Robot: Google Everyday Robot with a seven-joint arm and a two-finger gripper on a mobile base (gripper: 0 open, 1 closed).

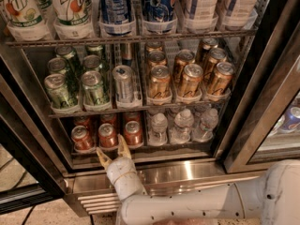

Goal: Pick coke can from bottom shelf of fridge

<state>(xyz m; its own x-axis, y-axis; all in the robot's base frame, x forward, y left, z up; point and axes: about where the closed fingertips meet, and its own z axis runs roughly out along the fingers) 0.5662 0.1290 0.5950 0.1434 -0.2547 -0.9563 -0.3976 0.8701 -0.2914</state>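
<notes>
The fridge point(187, 172) stands open before me with a steel base. Its bottom shelf point(140, 150) holds three red coke cans in the front row: left point(81, 138), middle point(108, 135) and right point(133, 132), with more red cans behind. Small clear water bottles point(183, 124) stand to their right. My gripper point(114, 152) is just in front of the shelf's front edge, below the middle and right coke cans. Its two tan fingers are spread apart and hold nothing. One fingertip point(123, 142) overlaps the gap between those two cans.
The shelf above holds green cans point(93, 87), a silver can point(123, 82) and gold-brown cans point(190, 80). The top rack holds large bottles point(70, 6). The black-edged glass door point(276, 93) stands open at the left. My white arm point(201, 205) crosses the bottom.
</notes>
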